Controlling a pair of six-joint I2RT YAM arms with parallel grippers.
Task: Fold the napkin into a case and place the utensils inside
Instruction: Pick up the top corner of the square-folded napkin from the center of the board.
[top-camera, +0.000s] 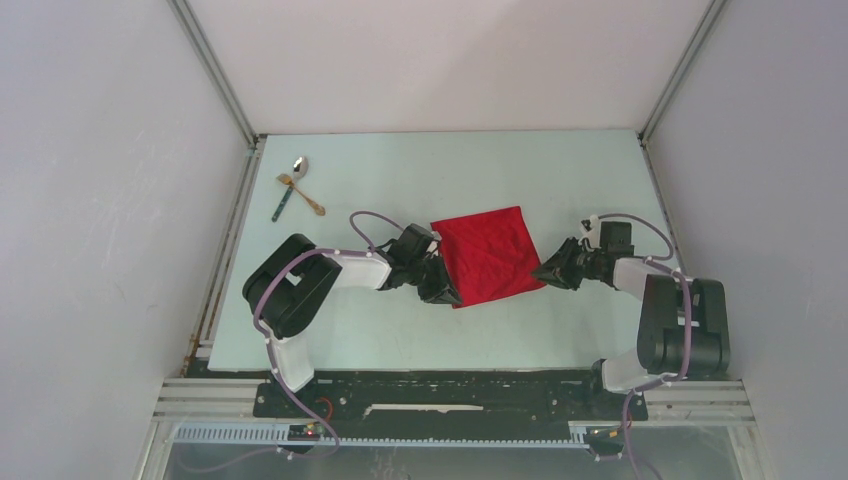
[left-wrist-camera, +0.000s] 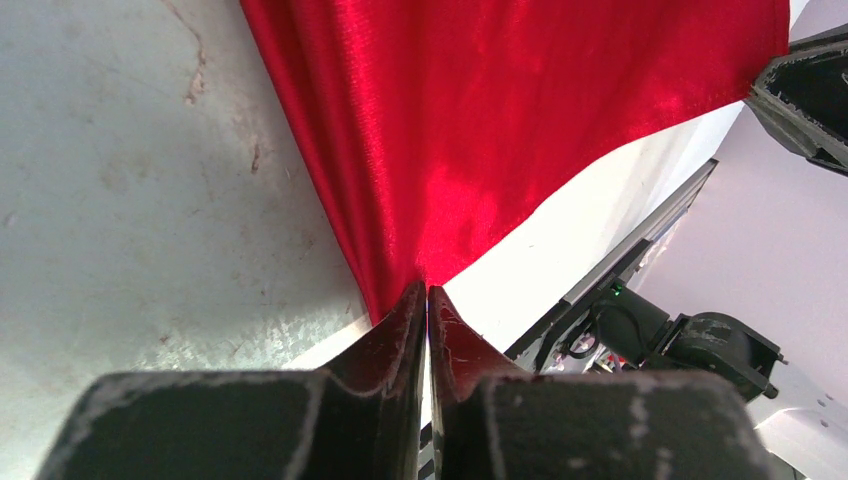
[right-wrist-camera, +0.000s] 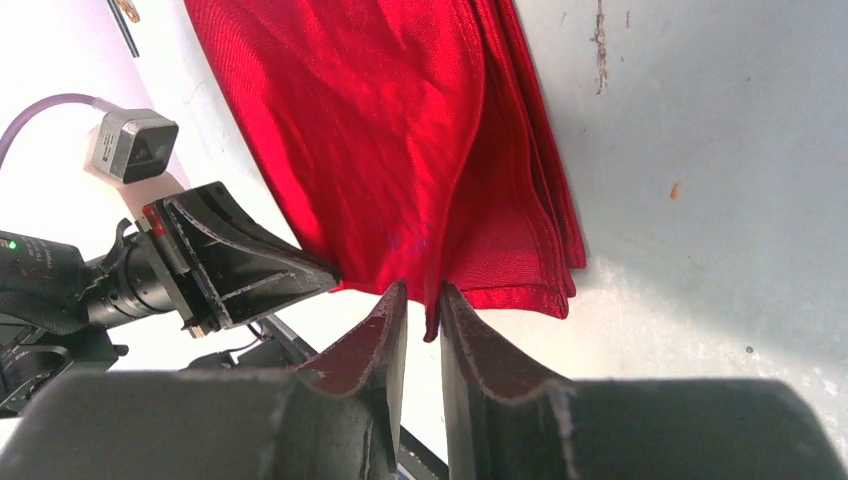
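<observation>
While the napkin (top-camera: 490, 255) lies folded into a rough, slightly skewed square near the middle of the table (top-camera: 450, 170), I have a gripper on each of its two near corners. My left gripper (top-camera: 440, 290) sits at the cloth's 7 o'clock corner. My left wrist view shows its fingertips (left-wrist-camera: 427, 292) pressed together, pinching the very tip of that corner, so the red cloth (left-wrist-camera: 500, 120) fans away from the pinch toward 12 o'clock in taut pleats. My right gripper (top-camera: 548, 272) sits at the 4 o'clock corner. In my right wrist view its fingers (right-wrist-camera: 422, 295) stand a narrow gap apart with a raised ridge of the napkin (right-wrist-camera: 380, 130) running down between their tips. I cannot tell whether they are biting on it or only flanking it. Just toward 3 o'clock of that ridge, several stacked hemmed edges of the fold lie flat on the table. Across the cloth, at about 9 o'clock in that view, I see my left gripper's dark fingertip (right-wrist-camera: 250, 270) touching the napkin's edge. The utensils lie well apart from the cloth, at 10 o'clock on the table. The spoon (top-camera: 299, 165) is farthest back, the gold fork (top-camera: 303, 195) slants just below it, and the spoon's teal handle (top-camera: 282, 207) lies crossed with the fork. Neither of them is touching the napkin.
</observation>
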